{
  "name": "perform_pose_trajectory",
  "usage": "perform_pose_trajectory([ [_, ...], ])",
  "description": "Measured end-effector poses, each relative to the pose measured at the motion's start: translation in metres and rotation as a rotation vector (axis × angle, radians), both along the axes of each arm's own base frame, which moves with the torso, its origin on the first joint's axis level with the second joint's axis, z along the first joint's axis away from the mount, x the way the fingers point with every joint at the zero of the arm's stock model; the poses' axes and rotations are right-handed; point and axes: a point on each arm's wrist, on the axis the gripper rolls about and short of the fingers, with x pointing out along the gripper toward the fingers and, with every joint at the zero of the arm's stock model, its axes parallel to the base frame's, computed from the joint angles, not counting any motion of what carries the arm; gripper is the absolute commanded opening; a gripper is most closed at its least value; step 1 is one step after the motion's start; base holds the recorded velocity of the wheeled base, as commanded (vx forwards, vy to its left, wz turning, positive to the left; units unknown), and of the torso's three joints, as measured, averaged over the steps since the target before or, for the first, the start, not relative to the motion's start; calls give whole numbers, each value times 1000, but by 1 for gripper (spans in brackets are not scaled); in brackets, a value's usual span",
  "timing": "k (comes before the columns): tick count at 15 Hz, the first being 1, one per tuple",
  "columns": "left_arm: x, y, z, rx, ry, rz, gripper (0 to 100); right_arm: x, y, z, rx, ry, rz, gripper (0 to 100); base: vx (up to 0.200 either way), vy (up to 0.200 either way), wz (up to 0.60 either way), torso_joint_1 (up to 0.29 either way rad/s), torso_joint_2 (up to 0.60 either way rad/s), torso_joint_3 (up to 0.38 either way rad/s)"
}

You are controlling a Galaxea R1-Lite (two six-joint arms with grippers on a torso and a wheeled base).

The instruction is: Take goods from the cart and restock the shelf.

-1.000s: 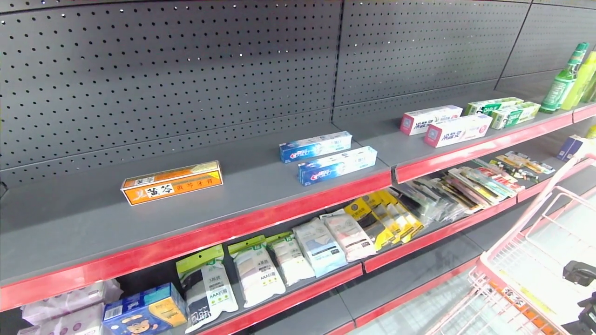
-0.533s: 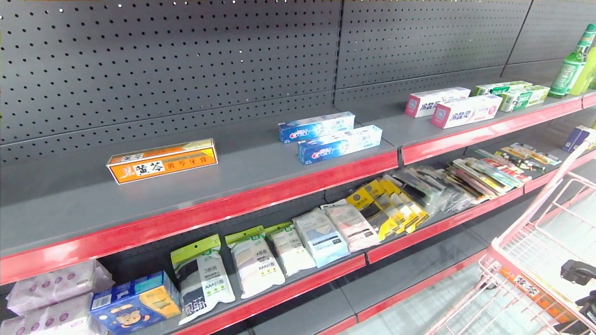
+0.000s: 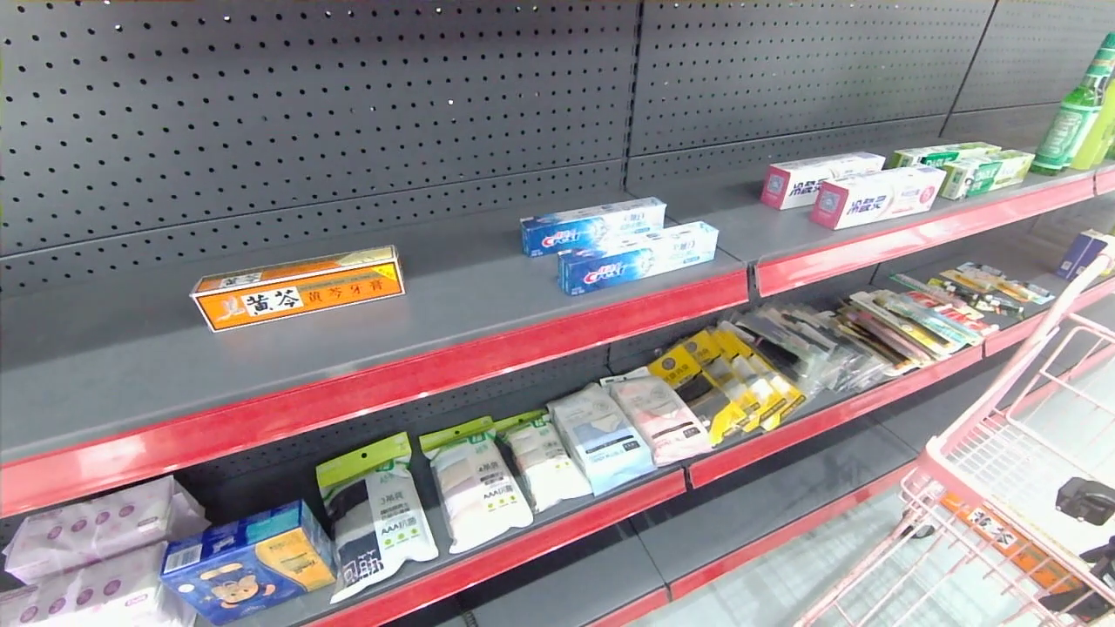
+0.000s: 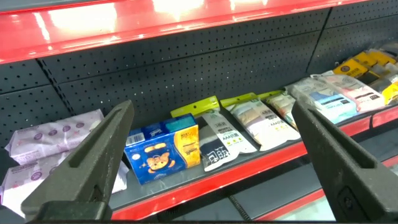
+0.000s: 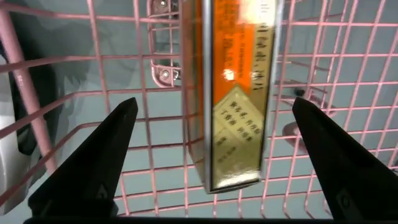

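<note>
My right pincer (image 5: 214, 106) is wide open, holding nothing, above an orange box (image 5: 233, 93) that lies, I think, in the pink cart (image 5: 93, 59) on the right. My left pincer (image 4: 212, 106) is wide open too, empty, near the low shelf (image 4: 273, 158).

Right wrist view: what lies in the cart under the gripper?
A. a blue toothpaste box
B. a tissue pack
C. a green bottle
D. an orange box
D: an orange box lies against the pink cart wire mesh, framed between the open fingers of the right gripper.
</note>
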Motion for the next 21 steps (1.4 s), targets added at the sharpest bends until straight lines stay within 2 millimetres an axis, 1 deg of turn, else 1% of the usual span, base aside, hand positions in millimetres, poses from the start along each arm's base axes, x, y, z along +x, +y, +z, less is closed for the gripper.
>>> perform_pose_trajectory([
  [4, 0, 0, 0, 0, 0, 0, 100, 5, -5, 5, 23, 19, -6, 100, 0, 0, 0, 0, 0, 0],
  [14, 0, 0, 0, 0, 0, 0, 100, 19, -7, -3, 29, 11, -13, 100, 0, 0, 0, 0, 0, 0],
  [15, 0, 0, 0, 0, 0, 0, 100, 20, -7, -4, 29, 11, -12, 0, 0, 0, 0, 0, 0, 0],
  [21, 0, 0, 0, 0, 0, 0, 100, 20, -5, -9, 43, 21, -8, 0, 0, 0, 0, 0, 0, 0],
])
